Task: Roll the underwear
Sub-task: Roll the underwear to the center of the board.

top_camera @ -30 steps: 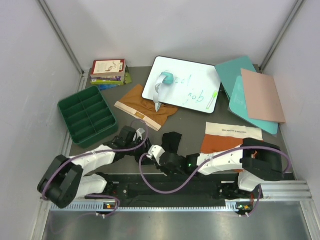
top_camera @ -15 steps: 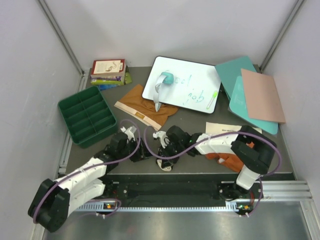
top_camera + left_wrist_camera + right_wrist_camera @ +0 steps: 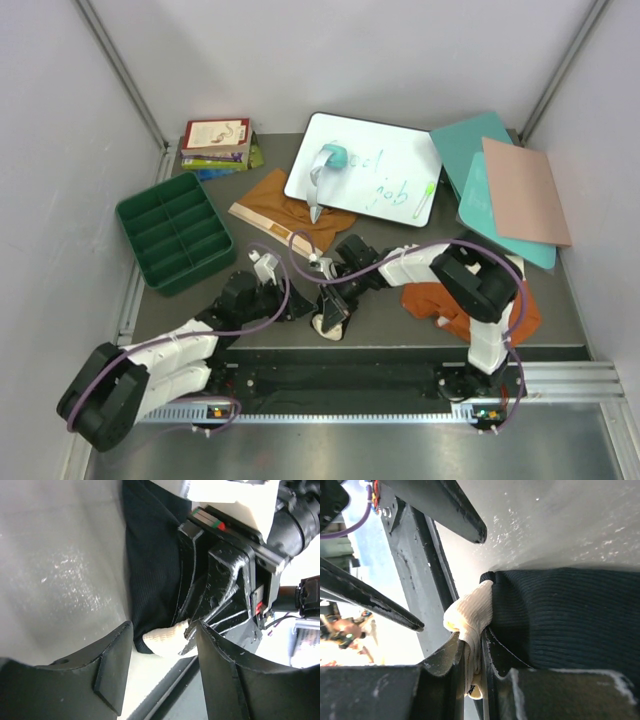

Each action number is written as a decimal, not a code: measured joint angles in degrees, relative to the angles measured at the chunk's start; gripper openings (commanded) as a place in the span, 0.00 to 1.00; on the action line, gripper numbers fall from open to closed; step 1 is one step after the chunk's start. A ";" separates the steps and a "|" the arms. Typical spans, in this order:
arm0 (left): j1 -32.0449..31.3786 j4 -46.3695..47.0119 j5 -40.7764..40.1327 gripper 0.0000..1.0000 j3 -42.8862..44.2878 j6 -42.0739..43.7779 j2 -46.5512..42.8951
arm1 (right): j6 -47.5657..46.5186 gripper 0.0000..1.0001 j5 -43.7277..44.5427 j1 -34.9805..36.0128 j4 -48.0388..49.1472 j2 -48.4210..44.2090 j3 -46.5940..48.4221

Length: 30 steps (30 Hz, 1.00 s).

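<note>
Right jaws pinching waistband (image 3: pixel 470 612); black briefs (image 3: pixel 560 615) at front centre; left jaws apart.

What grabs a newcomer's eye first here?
Both grippers crowd the black underwear at front centre. The right gripper pinches its cream waistband, and the left gripper hangs open alongside. Behind them, a scribbled whiteboard dominates the back.

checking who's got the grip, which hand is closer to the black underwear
Right. The right hand is shut on the black underwear by its cream waistband; the left hand is open beside that end.
</note>
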 measured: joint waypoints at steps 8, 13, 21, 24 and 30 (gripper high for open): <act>-2.36 8.52 0.02 0.57 -2.05 2.01 5.77 | 0.20 0.10 -3.48 -1.84 0.00 1.88 0.68; -4.37 14.21 -0.17 0.56 -2.14 2.12 11.47 | 0.22 0.11 -5.18 -2.45 -0.24 3.34 1.53; -6.62 23.39 0.02 0.18 -2.14 0.35 18.34 | 0.76 0.18 -6.14 -3.61 -0.48 4.33 1.77; -7.06 26.56 0.02 0.01 -2.10 -0.17 19.76 | 1.38 0.32 -6.45 -4.44 -0.81 4.42 1.77; -7.26 29.38 -1.40 0.00 -1.92 -1.03 18.99 | 2.86 0.47 -7.04 -7.23 -1.88 2.78 1.01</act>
